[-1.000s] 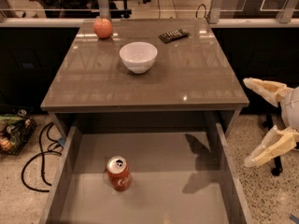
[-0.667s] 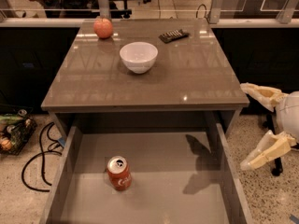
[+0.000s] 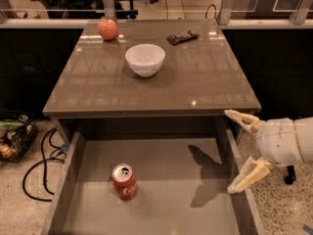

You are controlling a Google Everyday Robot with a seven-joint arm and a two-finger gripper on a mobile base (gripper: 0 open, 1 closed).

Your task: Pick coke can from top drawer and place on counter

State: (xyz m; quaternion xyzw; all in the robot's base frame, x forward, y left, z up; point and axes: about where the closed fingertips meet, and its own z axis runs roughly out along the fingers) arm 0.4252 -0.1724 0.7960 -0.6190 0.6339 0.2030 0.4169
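Observation:
The coke can (image 3: 124, 181), red with a silver top, stands upright on the floor of the open top drawer (image 3: 181, 199), left of its middle. The counter (image 3: 98, 89) is the glossy grey-brown tabletop above and behind the drawer. My gripper (image 3: 239, 151) is at the right, over the drawer's right wall, well to the right of the can. Its two pale fingers are spread wide apart, one finger (image 3: 241, 118) near the counter's front right corner and the other lower down. It holds nothing.
A white bowl (image 3: 145, 59) sits mid-counter, a reddish apple (image 3: 108, 29) at the back left, a dark snack bar at the back right. Cables (image 3: 39, 168) and a basket (image 3: 14, 136) lie on the floor at left. A person sits behind the counter.
My gripper has moved left, from beside the drawer to over its right wall. The can, bowl and apple have not moved.

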